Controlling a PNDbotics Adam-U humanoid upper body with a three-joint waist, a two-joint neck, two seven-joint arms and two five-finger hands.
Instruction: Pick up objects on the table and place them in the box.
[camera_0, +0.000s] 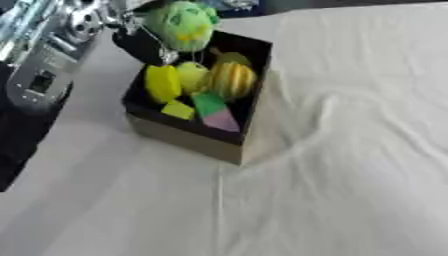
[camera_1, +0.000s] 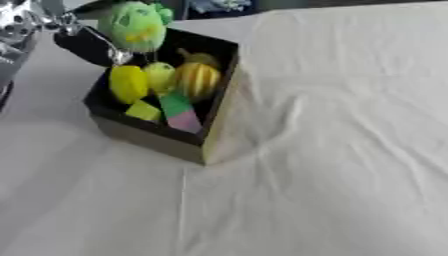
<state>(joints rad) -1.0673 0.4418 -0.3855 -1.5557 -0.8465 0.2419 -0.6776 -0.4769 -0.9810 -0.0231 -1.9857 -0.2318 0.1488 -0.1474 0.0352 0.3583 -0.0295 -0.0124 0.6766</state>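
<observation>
A white cloth (camera_0: 350, 150), rumpled into soft ridges, covers the table and fills most of both views. Toward the far left stands the box (camera_0: 188, 137) — dark inside, tan outside, open at the top. It already holds a yellow block (camera_0: 162, 82), a yellow-green ball (camera_0: 191, 75), a striped yellow-orange round thing (camera_0: 230, 80), a small yellow cube (camera_0: 178, 110) and a green-and-pink wedge (camera_0: 213, 112), packed close against each other.

The left hand (camera_0: 140, 44) comes in from the upper left and hangs over the box's far-left corner, its dark fingers curled onto a fuzzy green toy (camera_0: 182, 24) with yellow marks. The toy sits above the far rim, so this looks like the release step: held high enough to clear the wall, over a patch of box not yet filled. The right hand shows in neither view.

Open room lies to the right and near side, where the cloth carries nothing visible. The risk is the far rim — let go too early, the toy could catch it and roll off.
</observation>
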